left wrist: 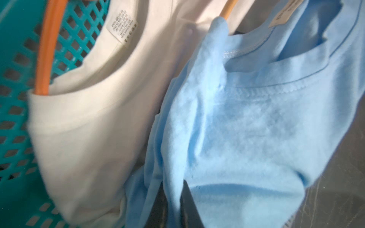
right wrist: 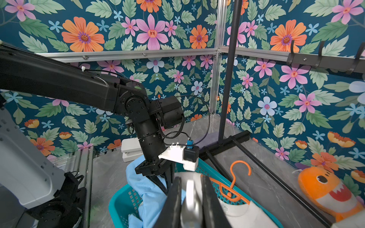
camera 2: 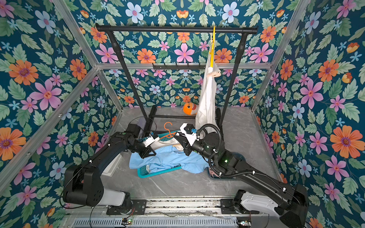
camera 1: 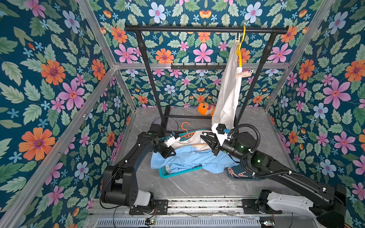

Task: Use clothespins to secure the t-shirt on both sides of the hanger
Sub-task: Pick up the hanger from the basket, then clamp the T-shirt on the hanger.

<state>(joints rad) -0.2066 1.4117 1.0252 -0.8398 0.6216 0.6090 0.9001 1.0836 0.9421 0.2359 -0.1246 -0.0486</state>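
Note:
A light blue t-shirt (camera 1: 189,159) lies over a teal basket (camera 1: 178,173), with a beige hanger (left wrist: 228,8) in its neck. My left gripper (left wrist: 173,187) is shut on a fold of this shirt near the collar. My right gripper (right wrist: 190,179) hovers over the basket, shut on a white clothespin (right wrist: 190,195), blurred between its fingers. A white t-shirt (camera 1: 229,92) hangs on a yellow hanger (camera 1: 240,49) from the rack, with a pink clothespin (camera 1: 245,74) clipped on one shoulder. More pink clothespins (camera 1: 240,174) lie in a dark tray under the right arm.
A second white shirt (left wrist: 94,118) on an orange hanger (camera 1: 186,132) lies in the basket. The black rack (camera 1: 205,29) stands at the back, its base bars on the floor. An orange plush fish (camera 1: 205,109) sits by the rack's foot. Flowered walls close in all round.

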